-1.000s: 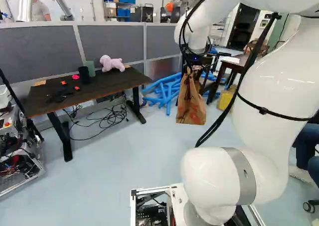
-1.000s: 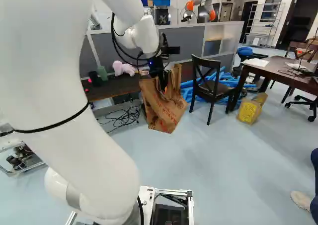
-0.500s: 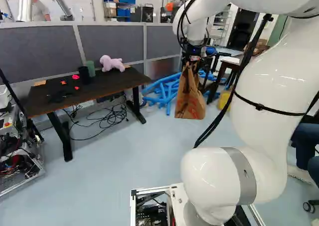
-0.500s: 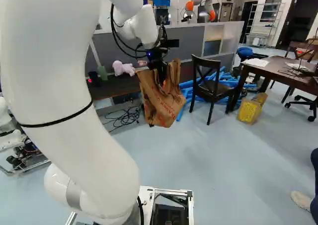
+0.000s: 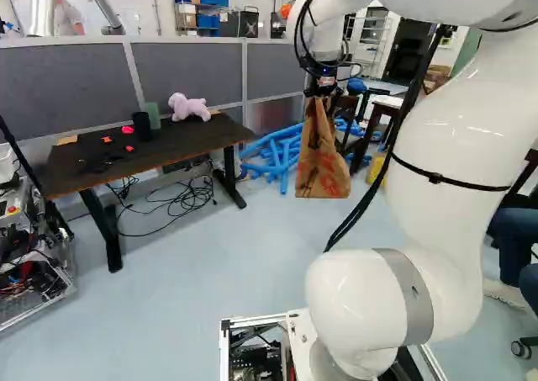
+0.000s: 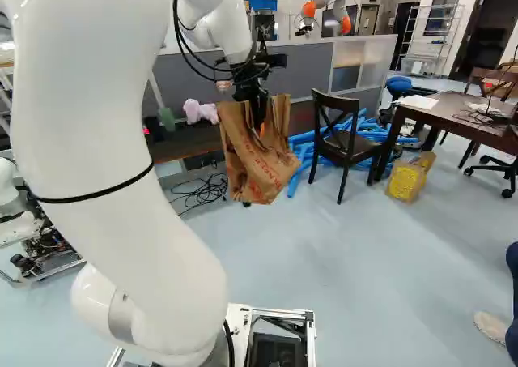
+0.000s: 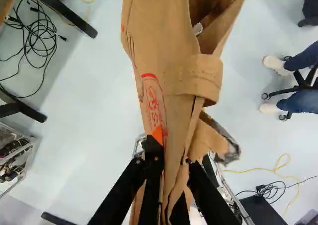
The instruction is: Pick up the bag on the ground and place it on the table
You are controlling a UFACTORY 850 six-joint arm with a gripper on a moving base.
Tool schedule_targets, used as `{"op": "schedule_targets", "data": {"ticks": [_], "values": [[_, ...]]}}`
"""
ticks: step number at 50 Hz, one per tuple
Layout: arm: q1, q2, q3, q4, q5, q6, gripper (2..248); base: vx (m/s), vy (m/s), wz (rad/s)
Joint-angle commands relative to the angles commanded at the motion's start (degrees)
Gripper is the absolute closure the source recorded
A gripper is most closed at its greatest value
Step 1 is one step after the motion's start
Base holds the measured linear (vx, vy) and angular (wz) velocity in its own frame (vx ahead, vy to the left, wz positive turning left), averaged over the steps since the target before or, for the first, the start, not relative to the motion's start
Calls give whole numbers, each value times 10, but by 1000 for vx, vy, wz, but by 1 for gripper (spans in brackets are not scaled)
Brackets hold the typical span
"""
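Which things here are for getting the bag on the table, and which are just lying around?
For the job: paper bag, gripper, black-legged table or wooden table (can't tell which).

Just lying around: pink toy, black cup, cables, blue tubes, chair, yellow box.

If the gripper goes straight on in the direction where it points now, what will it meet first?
Probably the floor: the gripper points roughly downward. The brown paper bag it holds hangs below and would likely touch down first, though depth is unclear.

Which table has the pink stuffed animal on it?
The dark table beside the grey partition, at the left of the left base view. The brown table beside the dark chair has white paper instead.
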Motion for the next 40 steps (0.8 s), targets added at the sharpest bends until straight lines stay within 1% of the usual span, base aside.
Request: {"op": "schedule_targets", "data": {"ticks": [9,21,40], "values": [[7,-10,-23,0,-6,0,229,0,0,0],[13,-24,-41,0,-6,0,229,0,0,0],[14,-25,-42,0,-6,0,229,36,0,-2]]}}
